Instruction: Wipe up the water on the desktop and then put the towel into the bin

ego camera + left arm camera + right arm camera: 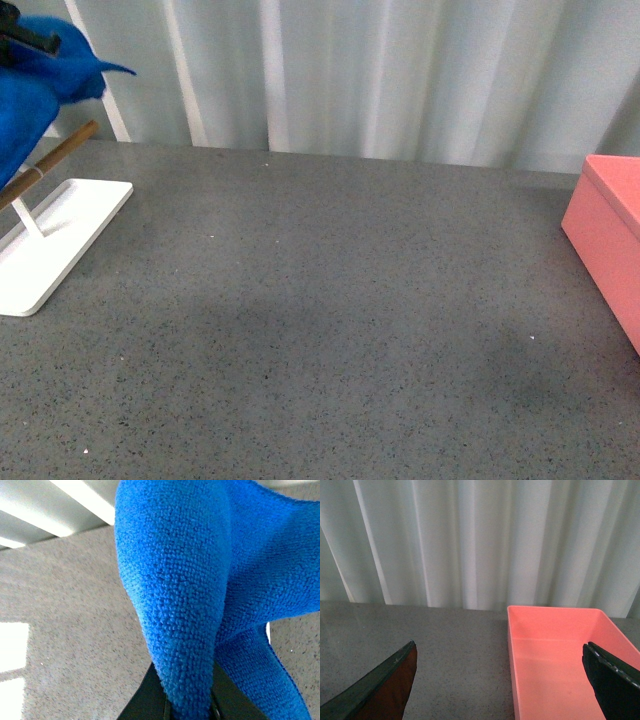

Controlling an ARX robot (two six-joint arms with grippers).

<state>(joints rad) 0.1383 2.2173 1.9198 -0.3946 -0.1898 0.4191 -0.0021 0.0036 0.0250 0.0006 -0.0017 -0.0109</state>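
Towel grip: your left gripper pinches a fold of the royal-blue fuzzy towel, holding it raised near the white flat-based rack with wooden bar, clear of the speckled dark grey stone-like desktop, presumably for carrying. Your right gripper hangs spread and empty, facing the salmon-pink rectangular bin. No brands or writing show.

Royal-blue towel, plain, no pattern, sits vs dark grey desktop w/ fine blk & wht speckles. Bin is salmon pink, unpatterned. Rack: wht base, brown bar. Curtain pale grey-wht, vertical folds.
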